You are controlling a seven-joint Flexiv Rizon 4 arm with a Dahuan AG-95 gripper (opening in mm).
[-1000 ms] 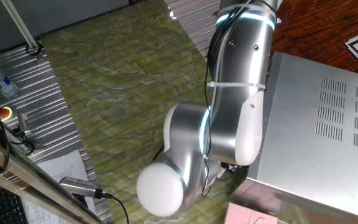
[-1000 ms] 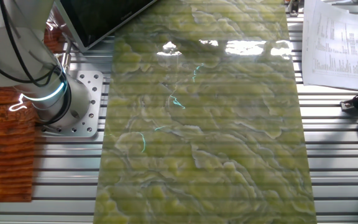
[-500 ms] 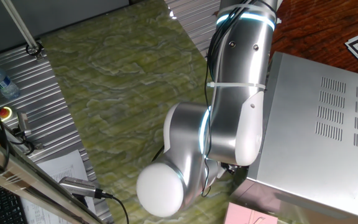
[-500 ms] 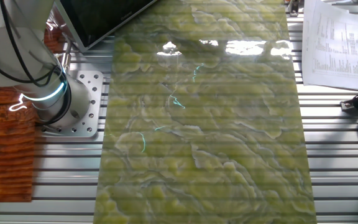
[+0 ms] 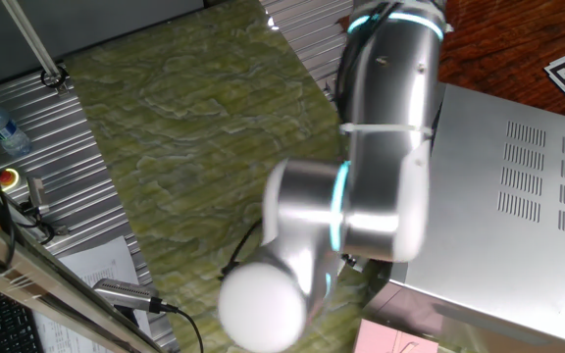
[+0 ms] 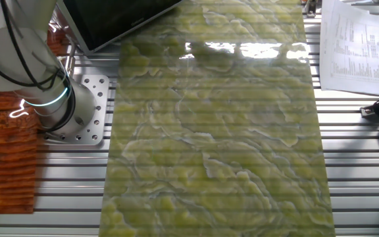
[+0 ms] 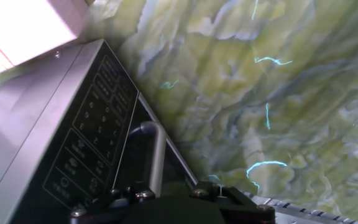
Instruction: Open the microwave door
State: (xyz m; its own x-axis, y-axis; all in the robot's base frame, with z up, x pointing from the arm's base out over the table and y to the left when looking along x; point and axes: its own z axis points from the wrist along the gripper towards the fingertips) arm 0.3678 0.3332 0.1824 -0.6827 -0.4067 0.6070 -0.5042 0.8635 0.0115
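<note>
The microwave (image 5: pixel 498 196) sits on the green desk (image 6: pixel 216 131), and the end effector (image 7: pixel 185 202) is right at the microwave door's (image 7: pixel 151 158) silver handle, grip hidden so I cannot tell, and next it looks like it should pull the door outward.

The arm (image 5: pixel 361 206) is motion-blurred and hides the microwave's (image 5: pixel 498 196) front. In the hand view, the gripper (image 7: pixel 185 205) is cut off at the bottom edge, fingertips unseen.
</note>
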